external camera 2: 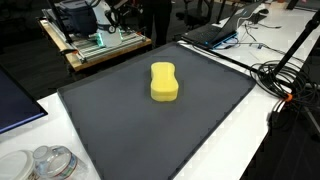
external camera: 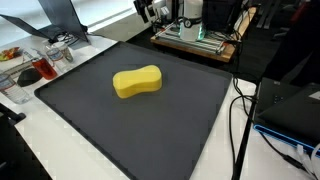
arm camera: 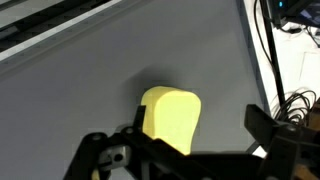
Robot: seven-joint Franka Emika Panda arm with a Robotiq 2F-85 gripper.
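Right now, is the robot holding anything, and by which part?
Nothing is held. The fingers stand open, clear of the yellow sponge, which lies free on the dark mat.

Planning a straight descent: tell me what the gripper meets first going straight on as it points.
Probably the yellow sponge, framed between the open jaws of the gripper in the wrist view, on the dark mat; depth unclear.

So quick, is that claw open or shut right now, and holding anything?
Gripper: open, holding nothing; the yellow sponge lies on the dark mat, untouched.
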